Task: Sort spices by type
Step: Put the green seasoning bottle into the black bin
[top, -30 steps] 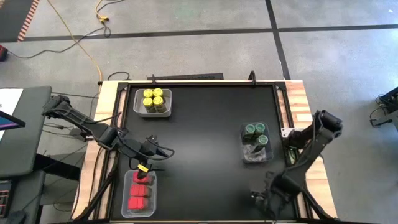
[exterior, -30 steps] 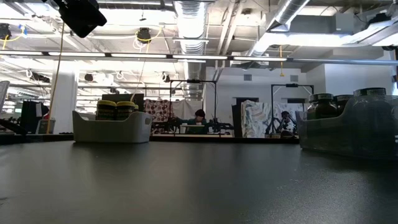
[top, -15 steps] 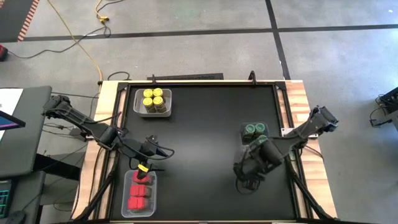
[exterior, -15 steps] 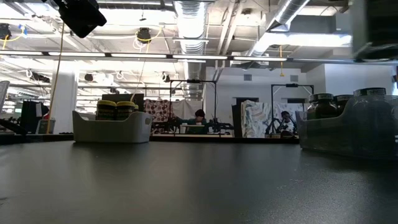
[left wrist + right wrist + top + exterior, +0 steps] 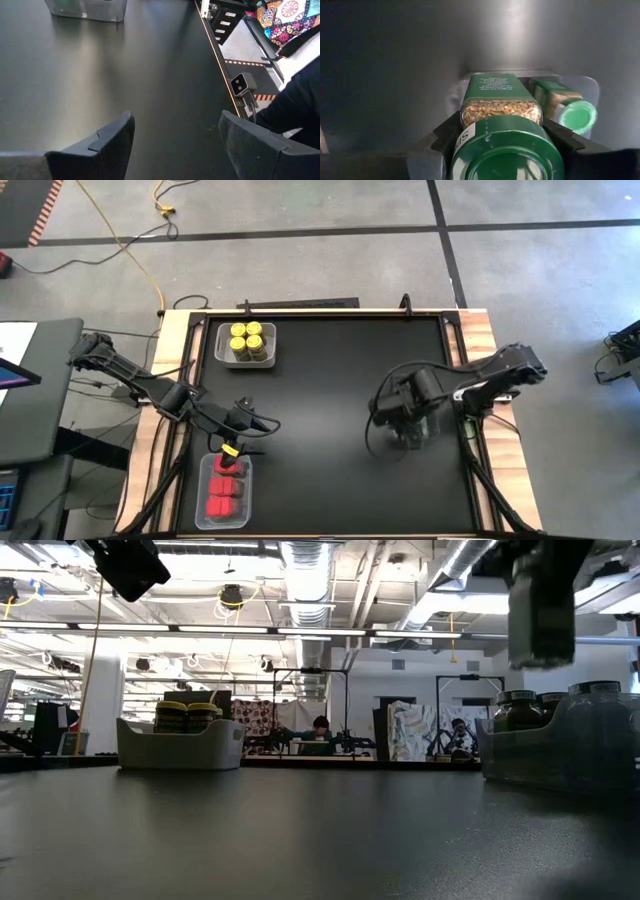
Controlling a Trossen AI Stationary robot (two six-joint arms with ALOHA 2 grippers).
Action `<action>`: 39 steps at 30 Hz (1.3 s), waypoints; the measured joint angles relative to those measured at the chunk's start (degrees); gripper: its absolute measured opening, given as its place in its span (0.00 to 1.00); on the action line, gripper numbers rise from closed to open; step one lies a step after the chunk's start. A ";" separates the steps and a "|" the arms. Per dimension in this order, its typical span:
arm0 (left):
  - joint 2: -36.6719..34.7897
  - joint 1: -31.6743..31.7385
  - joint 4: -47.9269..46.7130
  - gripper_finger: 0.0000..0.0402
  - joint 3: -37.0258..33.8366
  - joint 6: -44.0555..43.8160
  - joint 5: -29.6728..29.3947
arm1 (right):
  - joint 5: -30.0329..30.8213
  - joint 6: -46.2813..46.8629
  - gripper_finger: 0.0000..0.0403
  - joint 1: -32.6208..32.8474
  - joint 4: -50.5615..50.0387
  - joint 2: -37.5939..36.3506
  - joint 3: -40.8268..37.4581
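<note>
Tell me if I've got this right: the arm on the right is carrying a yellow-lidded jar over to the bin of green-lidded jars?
Not quite. The jar in the right gripper has a green lid, not yellow; the right wrist view shows it clearly between the fingers. The rest holds: it hangs over the bin where another green-lidded jar lies. The yellow-lidded jars sit in their own bin across the table.

black table [image 5: 320,380], yellow-lid jars [image 5: 246,338], green-lid jar [image 5: 506,150], red-lid jars [image 5: 224,485]

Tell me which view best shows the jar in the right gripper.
Right wrist view: the green-lidded jar fills it, gripped between the fingers above the bin. The high view hides it under the right gripper; the low view blurs it.
</note>
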 joint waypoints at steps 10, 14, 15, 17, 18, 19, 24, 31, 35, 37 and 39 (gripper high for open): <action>0.00 -0.01 0.04 0.69 0.00 0.02 -2.23 | -0.30 -2.26 0.54 -6.82 9.13 -13.24 -15.98; 0.00 0.00 0.05 0.69 0.00 0.04 -2.56 | -2.99 -3.70 0.54 -8.96 10.83 -13.71 -18.39; 0.00 -0.01 0.05 0.69 0.00 0.05 -2.56 | -3.80 -4.32 0.54 -9.11 11.41 -13.51 -18.88; 0.00 0.00 0.07 0.69 0.00 0.04 -2.56 | -4.45 -4.96 0.54 -9.00 11.98 -12.49 -19.78; 0.00 -0.01 0.05 0.69 0.00 0.04 -2.56 | -4.48 -5.20 0.54 -8.92 12.00 -12.14 -20.23; 0.00 0.01 0.01 0.69 0.00 0.04 -2.56 | -4.50 -5.56 0.54 -8.89 12.07 -11.66 -20.45; 0.00 0.00 0.07 0.69 0.00 0.09 -2.56 | -4.56 -7.74 0.54 -8.91 13.45 -9.76 -20.36; 0.00 0.01 0.11 0.69 0.00 2.05 -2.56 | -3.57 -8.92 0.54 -8.91 15.44 -8.85 -22.04; 0.00 -0.01 0.10 0.69 0.00 2.43 -2.56 | -3.47 -8.73 0.54 -8.91 17.09 -9.61 -25.21; 0.00 0.00 0.09 0.69 0.00 2.43 -2.56 | -3.42 -8.87 0.54 -8.93 17.62 -9.57 -25.80; 0.00 -0.01 0.11 0.69 0.00 2.43 -2.56 | -3.37 -9.41 0.54 -9.06 18.95 -9.36 -26.43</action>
